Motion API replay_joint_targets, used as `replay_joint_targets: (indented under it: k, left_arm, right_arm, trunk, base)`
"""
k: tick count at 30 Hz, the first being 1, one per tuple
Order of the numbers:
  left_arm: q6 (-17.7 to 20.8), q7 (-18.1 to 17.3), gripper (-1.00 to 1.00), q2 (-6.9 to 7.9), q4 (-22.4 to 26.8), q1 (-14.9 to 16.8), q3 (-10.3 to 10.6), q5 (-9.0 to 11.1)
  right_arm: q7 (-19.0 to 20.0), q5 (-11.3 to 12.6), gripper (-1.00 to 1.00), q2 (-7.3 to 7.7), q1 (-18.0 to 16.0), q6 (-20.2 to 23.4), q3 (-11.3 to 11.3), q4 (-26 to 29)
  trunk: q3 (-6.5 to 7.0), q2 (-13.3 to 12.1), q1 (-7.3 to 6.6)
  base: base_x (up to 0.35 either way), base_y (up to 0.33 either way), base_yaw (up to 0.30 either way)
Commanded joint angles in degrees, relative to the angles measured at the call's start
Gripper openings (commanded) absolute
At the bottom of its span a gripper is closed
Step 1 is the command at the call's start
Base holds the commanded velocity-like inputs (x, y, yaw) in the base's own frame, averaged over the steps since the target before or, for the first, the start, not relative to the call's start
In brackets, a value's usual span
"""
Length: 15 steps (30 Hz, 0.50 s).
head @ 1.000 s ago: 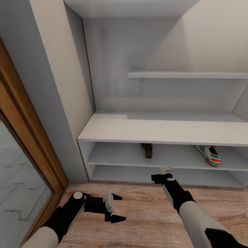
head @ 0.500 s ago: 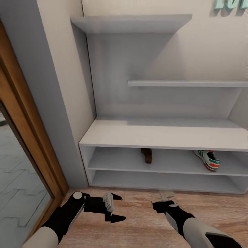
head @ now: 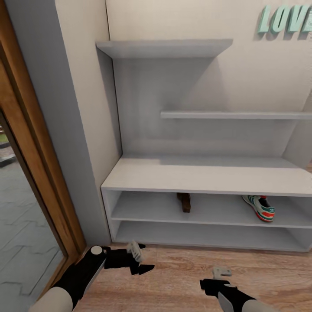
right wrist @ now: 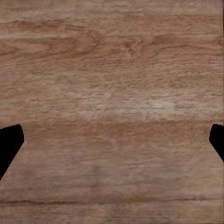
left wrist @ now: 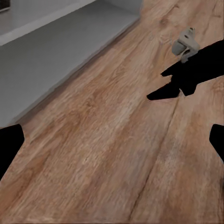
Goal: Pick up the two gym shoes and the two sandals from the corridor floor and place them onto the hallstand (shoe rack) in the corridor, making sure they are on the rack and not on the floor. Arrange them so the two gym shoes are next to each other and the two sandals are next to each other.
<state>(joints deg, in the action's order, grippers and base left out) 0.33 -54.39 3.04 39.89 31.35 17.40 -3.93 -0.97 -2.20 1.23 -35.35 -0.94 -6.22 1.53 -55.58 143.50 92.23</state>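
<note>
Both grippers hover spread wide and empty over the corridor floor [head: 182, 277]: left gripper [head: 145, 258], right gripper [right wrist: 112, 144]. On the hallstand [head: 208, 175], upper low shelf, one sandal [head: 185, 201] sits mid-shelf, one gym shoe [head: 260, 207] near the right end.

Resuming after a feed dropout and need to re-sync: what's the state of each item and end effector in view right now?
White-and-green gym shoe: resting on the upper low shelf, right side.
Dark reddish-brown strap sandal: on that shelf, apart from the shoe.
White hallstand: bench top bare.
Left end effector: open, empty, over the wood-plank floor.
Right end effector: open, empty.
</note>
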Motion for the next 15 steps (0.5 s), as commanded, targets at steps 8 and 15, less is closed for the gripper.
replay_joint_targets:
  k: [8, 15]
  left_arm:
    - [0.0, 10.6, 1.00, -0.07, -3.4, 0.0, -1.8, 0.2]
    - [-0.2, 15.3, 1.00, -0.14, -8.1, 0.0, -11.0, 0.2]
  right_arm:
    - [-0.1, 4.2, 1.00, 0.00, 0.1, -0.1, -0.4, 0.0]
    - [-0.1, 4.9, 1.00, -0.02, 0.1, -0.1, -0.4, 0.0]
  trunk:
    - [1.73, -0.1, -0.22]
    - [3.28, -0.2, -0.40]
  base:
    - [0.000, 0.000, -0.079]
    - [0.000, 0.000, -0.266]
